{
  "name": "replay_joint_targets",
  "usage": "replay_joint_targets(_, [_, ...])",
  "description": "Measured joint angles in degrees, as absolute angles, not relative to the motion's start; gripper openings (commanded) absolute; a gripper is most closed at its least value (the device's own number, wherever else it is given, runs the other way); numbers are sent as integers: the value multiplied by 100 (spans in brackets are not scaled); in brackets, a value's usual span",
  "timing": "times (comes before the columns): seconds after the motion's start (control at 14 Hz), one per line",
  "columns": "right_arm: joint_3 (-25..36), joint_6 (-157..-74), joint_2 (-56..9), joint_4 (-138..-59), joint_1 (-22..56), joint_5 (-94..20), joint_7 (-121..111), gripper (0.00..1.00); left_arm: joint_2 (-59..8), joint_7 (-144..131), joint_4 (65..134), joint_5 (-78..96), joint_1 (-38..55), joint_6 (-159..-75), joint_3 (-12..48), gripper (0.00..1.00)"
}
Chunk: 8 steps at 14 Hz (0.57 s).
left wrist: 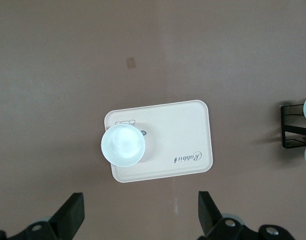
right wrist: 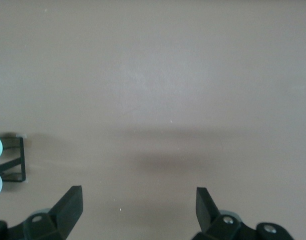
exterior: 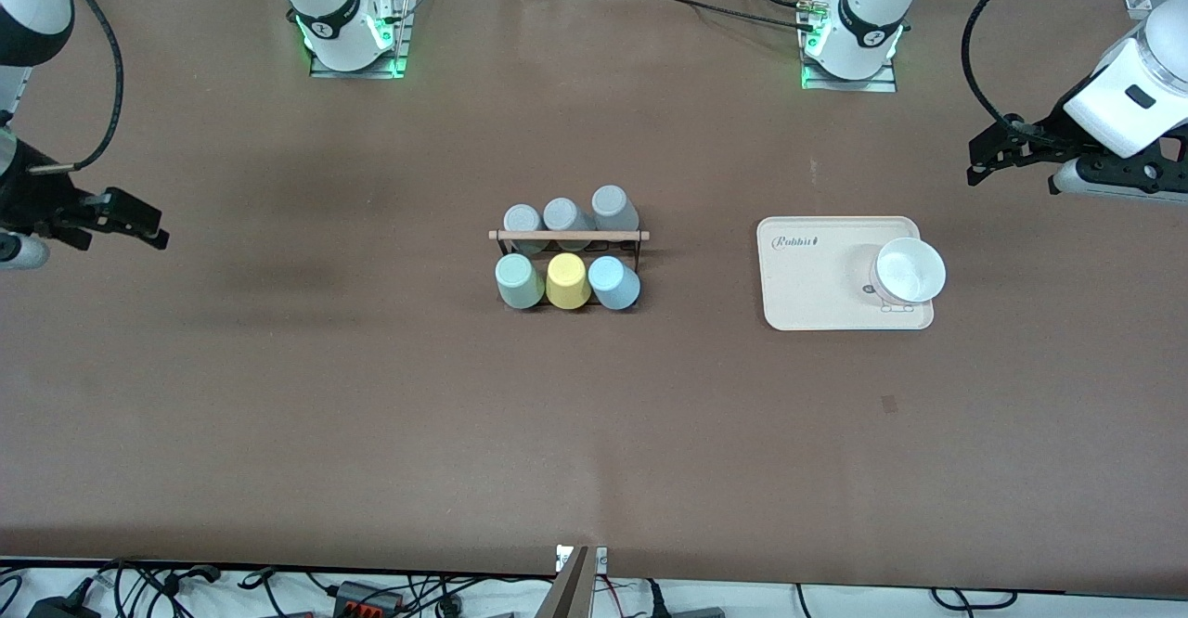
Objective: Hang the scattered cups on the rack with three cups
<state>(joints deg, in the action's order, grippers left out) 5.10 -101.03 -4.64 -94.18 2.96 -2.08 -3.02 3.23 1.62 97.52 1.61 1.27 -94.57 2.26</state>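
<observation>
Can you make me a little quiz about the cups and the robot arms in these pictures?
1. True or false: the mint-green cup and the light blue cup are on the rack.
2. Which cup sits between them? A) grey B) yellow C) white
3. What stands on the tray?

Key:
1. True. Both sit in the rack's row nearer the front camera.
2. B, the yellow cup.
3. A white bowl. The left gripper and right gripper are open, holding nothing.
</observation>
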Motion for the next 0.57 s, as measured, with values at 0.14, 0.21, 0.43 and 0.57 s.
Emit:
replay_joint_targets(0.14, [498, -10111, -318, -9567, 297, -199, -302, 100, 323, 162, 9752, 161, 127, -9457, 233, 100])
replay_joint_targets(0.21, [495, -10113, -302, -9567, 297, -188, -301, 100, 323, 162, 9751, 161, 127, -9457, 238, 100])
replay_joint_targets(0.43, [497, -10094, -300, -9568, 271, -184, -296, 100, 323, 162, 9752, 161, 127, -9451, 242, 100])
replay_joint_targets(0.57, [497, -10093, -300, -9568, 255, -181, -296, 100, 323, 162, 9752, 161, 127, -9430, 243, 100])
